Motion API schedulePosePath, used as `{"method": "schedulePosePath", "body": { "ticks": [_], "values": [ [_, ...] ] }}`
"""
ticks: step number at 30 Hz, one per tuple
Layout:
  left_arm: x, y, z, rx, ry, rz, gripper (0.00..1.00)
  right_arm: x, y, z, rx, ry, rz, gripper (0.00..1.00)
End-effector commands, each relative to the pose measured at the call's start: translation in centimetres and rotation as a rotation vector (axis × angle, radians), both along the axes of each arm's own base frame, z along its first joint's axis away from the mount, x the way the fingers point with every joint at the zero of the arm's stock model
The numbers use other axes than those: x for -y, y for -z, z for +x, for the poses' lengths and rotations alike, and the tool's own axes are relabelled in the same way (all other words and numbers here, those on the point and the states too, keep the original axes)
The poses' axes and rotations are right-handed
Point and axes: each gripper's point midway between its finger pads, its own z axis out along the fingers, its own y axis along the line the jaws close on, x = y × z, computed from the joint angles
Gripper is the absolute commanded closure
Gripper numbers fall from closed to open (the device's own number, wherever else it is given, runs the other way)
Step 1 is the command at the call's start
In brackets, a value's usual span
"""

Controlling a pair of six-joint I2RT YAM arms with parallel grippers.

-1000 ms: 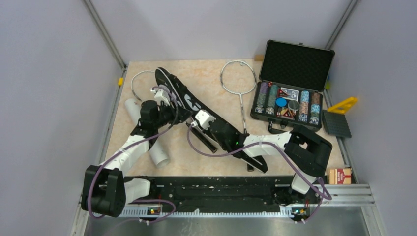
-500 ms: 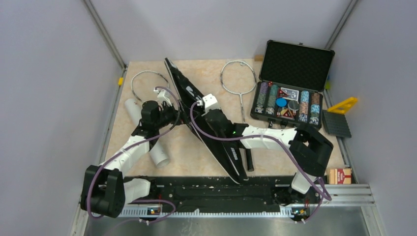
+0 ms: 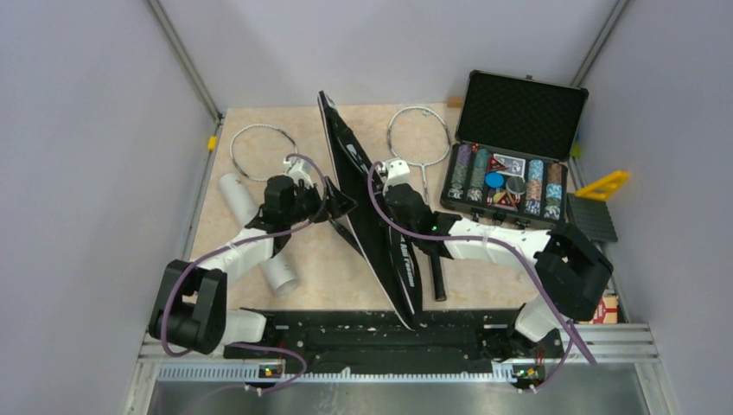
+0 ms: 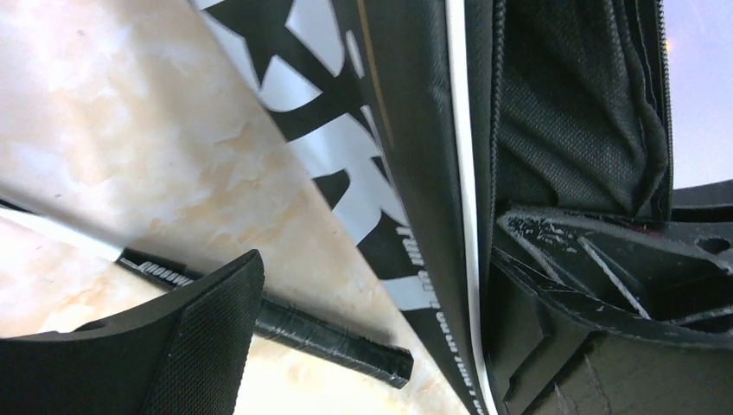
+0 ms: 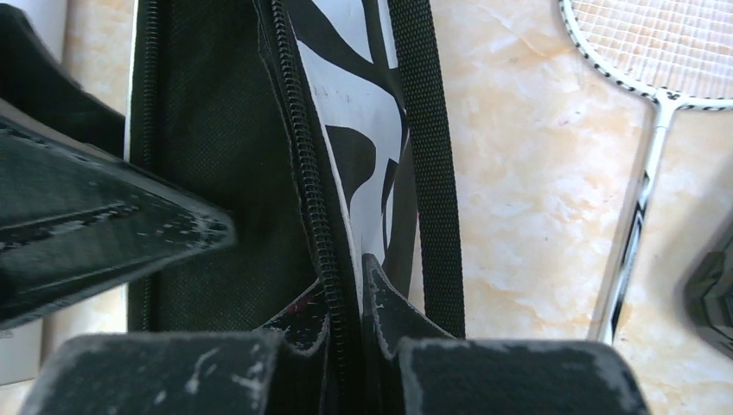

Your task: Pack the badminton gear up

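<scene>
The long black bag [image 3: 380, 233] with white lettering stands on its edge down the middle of the table. My right gripper [image 3: 395, 188] is shut on its zipper edge [image 5: 333, 285]. My left gripper [image 3: 335, 206] is open at the bag's left side, one finger [image 4: 596, 277] against the inner black fabric, the other finger [image 4: 203, 346] apart from it. One white-framed racket [image 3: 259, 149] lies at the back left, the other racket [image 3: 419, 137] right of the bag. A racket's black handle [image 4: 346, 341] lies by the bag. The white tube [image 3: 259, 238] lies left. No shuttlecocks show.
An open black case of poker chips [image 3: 510, 160] stands at the back right. A yellow triangle [image 3: 605, 184], a black ridged plate [image 3: 592, 219] and a small box [image 3: 596, 307] lie along the right edge. Grey walls close the sides.
The bag has gone from slanted across the table to nearly straight down it, swung to the right. The right gripper has turned and risen a little with it.
</scene>
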Motion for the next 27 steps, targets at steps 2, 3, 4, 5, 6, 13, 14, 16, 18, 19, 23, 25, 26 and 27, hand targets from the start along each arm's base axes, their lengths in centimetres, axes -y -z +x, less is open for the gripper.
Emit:
{"method": "schedulePosePath", "body": {
  "ticks": [2,3,4,5,6,13,14,16,18,19,23,25,26,27],
  "values": [
    [1.7,-2.3,2.2,0.077,-0.004,-0.007,0.11,-2.4,-3.6,0.3,0.047,-0.019,0.208,1.00],
    [1.7,-2.0,2.4,0.070,-0.007,-0.003,0.15,-2.6,-3.7,0.2,0.049,-0.027,0.229,1.00],
    [1.7,-1.8,2.7,0.063,-0.017,-0.001,0.20,-2.6,-3.7,0.0,0.048,-0.033,0.240,1.00],
    [1.6,-1.7,2.9,0.061,-0.027,0.004,0.27,-2.3,-3.6,0.1,0.047,-0.018,0.245,1.00],
    [1.4,-1.6,3.1,0.061,-0.040,0.015,0.36,-1.9,-3.3,0.2,0.043,0.004,0.239,1.00],
    [-4.0,-1.0,3.9,0.022,-0.277,0.260,1.00,6.2,0.1,3.6,-0.071,0.317,0.263,1.00],
    [-5.0,-1.1,3.8,0.028,-0.312,0.298,1.00,7.7,0.7,4.1,-0.087,0.365,0.264,1.00],
    [-7.2,-1.1,3.5,0.019,-0.385,0.386,1.00,10.7,2.2,4.7,-0.119,0.456,0.256,1.00],
    [-8.8,-1.4,3.0,0.016,-0.436,0.453,1.00,13.1,3.4,5.1,-0.145,0.522,0.250,0.99],
    [-9.6,-1.5,2.9,0.013,-0.467,0.479,1.00,14.0,3.9,5.3,-0.156,0.543,0.243,0.98],
    [-11.2,-2.1,2.8,0.032,-0.526,0.536,1.00,13.2,4.2,5.3,-0.173,0.465,0.262,0.88],
    [-10.5,-2.6,3.3,0.056,-0.496,0.520,1.00,11.2,3.4,5.2,-0.160,0.335,0.281,0.78],
    [-10.0,-2.9,3.6,0.069,-0.472,0.506,1.00,9.8,2.7,5.0,-0.145,0.240,0.287,0.71],
    [-9.4,-3.3,4.1,0.084,-0.446,0.494,1.00,8.2,1.9,4.7,-0.130,0.124,0.292,0.64]
  ]
}}
